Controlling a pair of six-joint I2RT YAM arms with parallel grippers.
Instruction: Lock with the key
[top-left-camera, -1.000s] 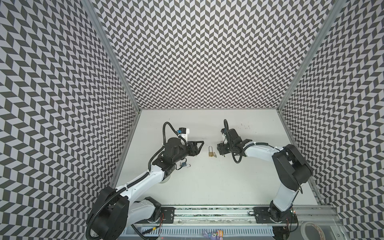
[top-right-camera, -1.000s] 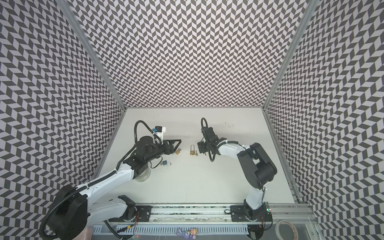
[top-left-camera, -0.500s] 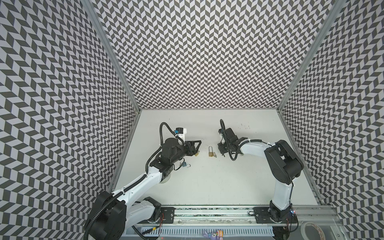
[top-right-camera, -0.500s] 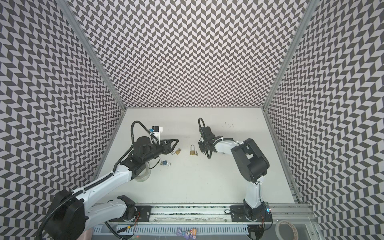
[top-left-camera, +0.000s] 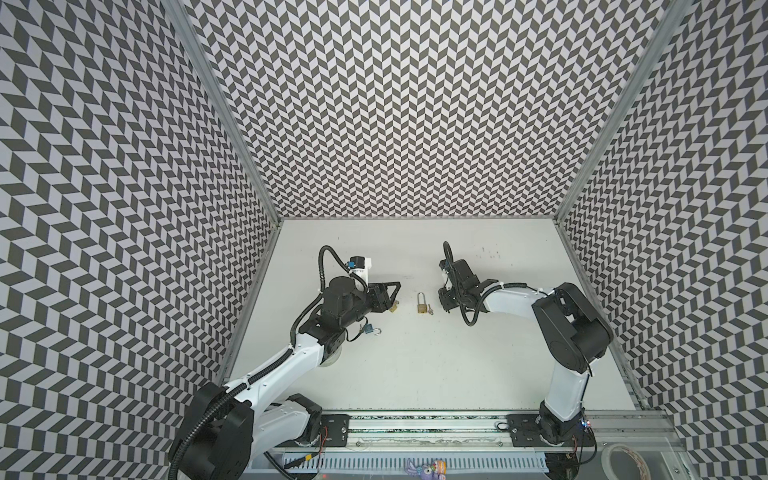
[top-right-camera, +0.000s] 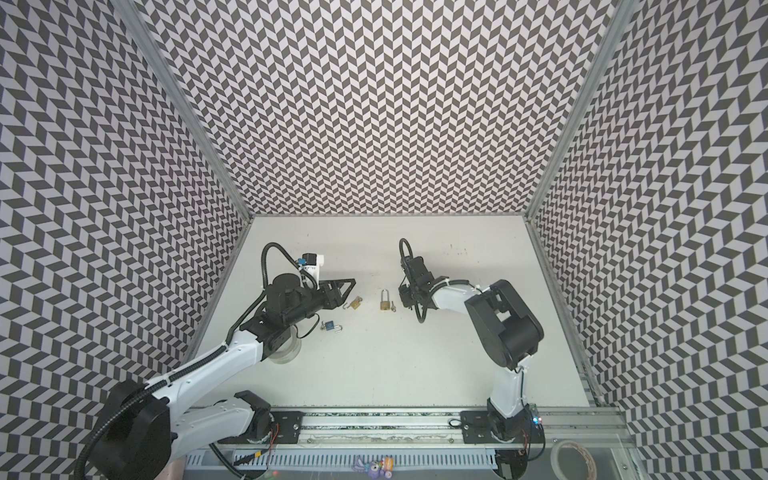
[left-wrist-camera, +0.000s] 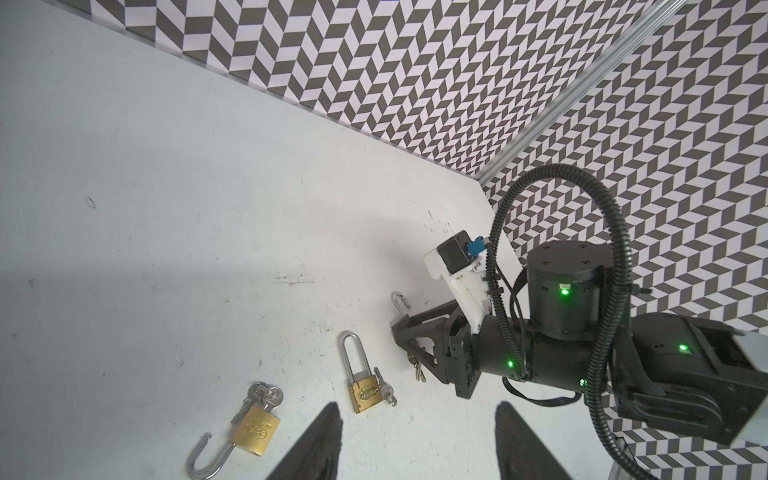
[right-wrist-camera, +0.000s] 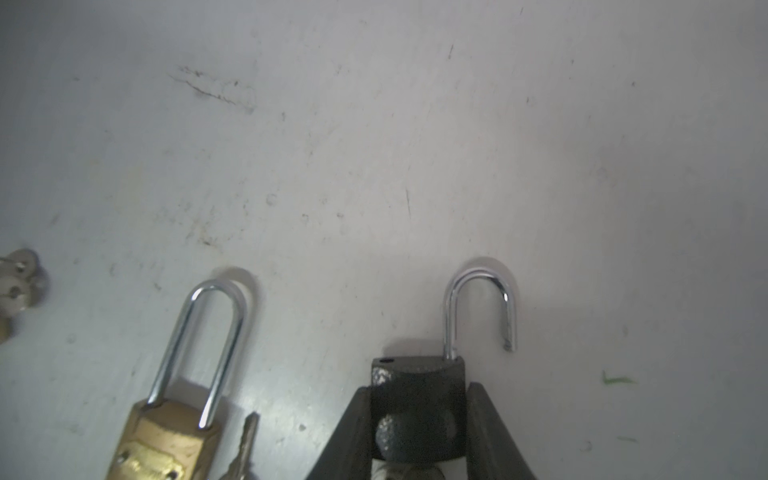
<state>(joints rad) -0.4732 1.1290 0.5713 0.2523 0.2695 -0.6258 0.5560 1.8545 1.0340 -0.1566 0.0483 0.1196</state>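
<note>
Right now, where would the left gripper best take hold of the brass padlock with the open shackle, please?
Probably on its brass body, from above, jaws across the narrow edges: it lies flat, with the shackle swung out at one end and keys bunched at the other.

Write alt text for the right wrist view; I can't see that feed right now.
The right gripper clamps the body of a dark grey padlock whose shackle stands open, on the white table. Beside it lies a long-shackled brass padlock, shackle closed, with a key next to it.
</note>
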